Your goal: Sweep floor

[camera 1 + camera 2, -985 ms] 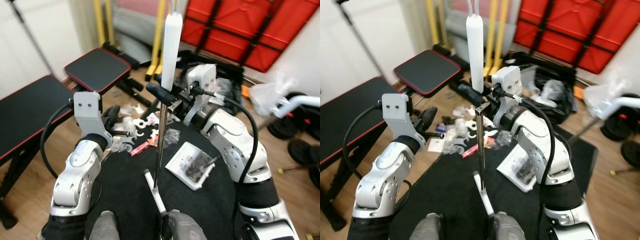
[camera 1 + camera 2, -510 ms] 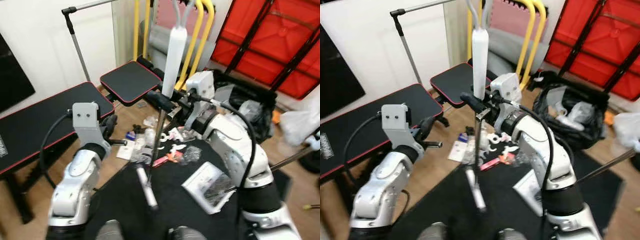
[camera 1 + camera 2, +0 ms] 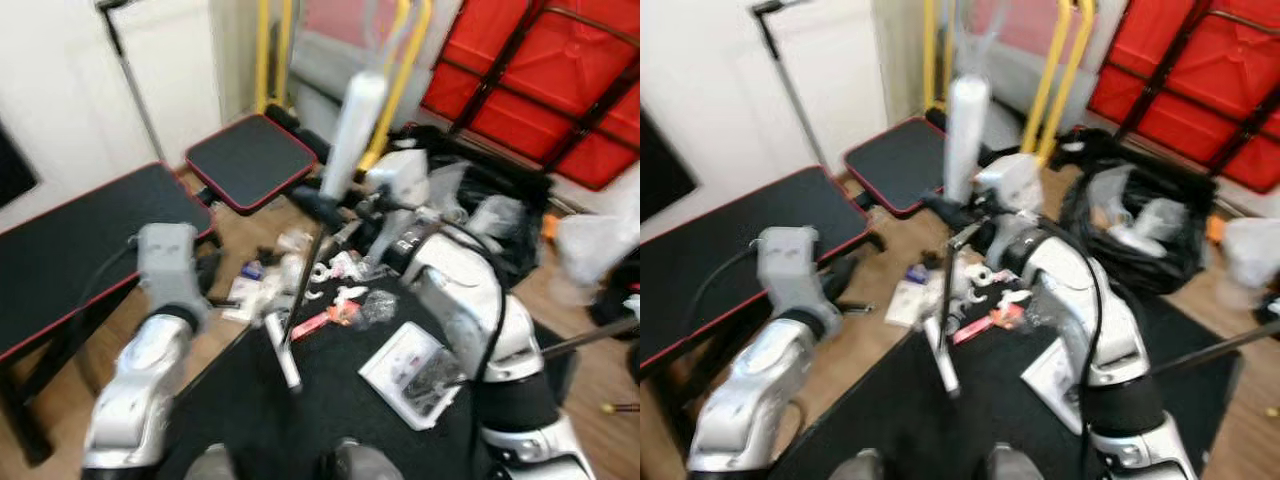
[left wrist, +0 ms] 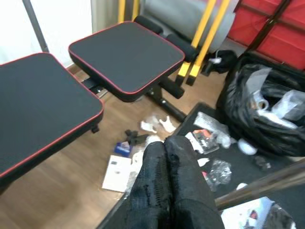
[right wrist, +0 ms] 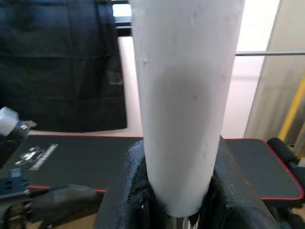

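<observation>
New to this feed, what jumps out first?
The right gripper, jaws shut on a broom handle rising mid-frame. Beyond it, scattered litter lies on the wood floor at the black mat's edge, with red panels on the back wall.

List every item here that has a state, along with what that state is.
Right gripper: shut on the white-handled broom.
Left gripper: shut, holding nothing.
White-handled broom: upright, slightly tilted, head on the black floor mat.
Black rubbish bag: open, holding crumpled plastic.
Paper and plastic litter: scattered, unswept.
</observation>
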Robot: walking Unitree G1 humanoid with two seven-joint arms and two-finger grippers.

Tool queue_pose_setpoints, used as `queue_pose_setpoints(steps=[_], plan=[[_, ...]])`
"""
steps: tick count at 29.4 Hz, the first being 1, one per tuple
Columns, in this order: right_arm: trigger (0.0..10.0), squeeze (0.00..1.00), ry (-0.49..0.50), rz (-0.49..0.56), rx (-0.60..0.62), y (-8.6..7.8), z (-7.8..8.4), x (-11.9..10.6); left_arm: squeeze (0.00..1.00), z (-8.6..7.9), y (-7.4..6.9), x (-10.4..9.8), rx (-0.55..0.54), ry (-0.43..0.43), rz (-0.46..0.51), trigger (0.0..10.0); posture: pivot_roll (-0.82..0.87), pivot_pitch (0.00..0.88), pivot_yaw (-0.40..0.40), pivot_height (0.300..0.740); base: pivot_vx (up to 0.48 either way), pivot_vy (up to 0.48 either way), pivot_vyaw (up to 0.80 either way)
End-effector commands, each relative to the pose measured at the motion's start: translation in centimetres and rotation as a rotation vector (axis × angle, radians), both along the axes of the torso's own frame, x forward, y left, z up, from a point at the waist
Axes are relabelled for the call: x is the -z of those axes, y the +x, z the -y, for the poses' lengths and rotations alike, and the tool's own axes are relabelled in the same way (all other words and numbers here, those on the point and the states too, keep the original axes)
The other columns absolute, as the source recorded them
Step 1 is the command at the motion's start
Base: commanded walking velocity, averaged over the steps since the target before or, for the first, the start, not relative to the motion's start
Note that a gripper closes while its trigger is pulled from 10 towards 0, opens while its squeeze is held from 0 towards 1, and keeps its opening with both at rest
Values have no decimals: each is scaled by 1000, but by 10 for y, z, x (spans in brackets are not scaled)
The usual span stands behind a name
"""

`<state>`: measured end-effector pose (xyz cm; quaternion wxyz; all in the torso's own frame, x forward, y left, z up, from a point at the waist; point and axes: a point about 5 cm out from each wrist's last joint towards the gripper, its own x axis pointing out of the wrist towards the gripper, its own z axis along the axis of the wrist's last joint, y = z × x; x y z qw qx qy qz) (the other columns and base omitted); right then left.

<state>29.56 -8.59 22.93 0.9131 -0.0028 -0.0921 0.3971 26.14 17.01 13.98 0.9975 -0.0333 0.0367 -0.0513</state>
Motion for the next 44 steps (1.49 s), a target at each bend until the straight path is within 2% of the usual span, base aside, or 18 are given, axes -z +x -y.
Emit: queue_pose_setpoints(steps=[1,19,23,32,44], plan=[[10000,0,0,53,1,-3,5,-7,0,8,-4,2,46,-8,0,10000,-132,156,-143,740,244,0,0],[10000,0,-1,52,-50,-5,3,-5,0,10,-7,6,34,-16,8,10000,-132,140,-151,740,241,0,603],[10000,0,36,44,-14,-2,4,-5,0,12,-5,8,47,-7,17,10000,-130,136,-150,740,241,0,0],[10000,0,52,58,18,0,4,-6,0,13,-2,9,65,2,24,10000,-132,132,-145,740,240,0,0],[10000,0,76,82,104,7,13,-11,0,16,0,12,78,8,28,10000,-131,132,-147,740,242,0,0]])
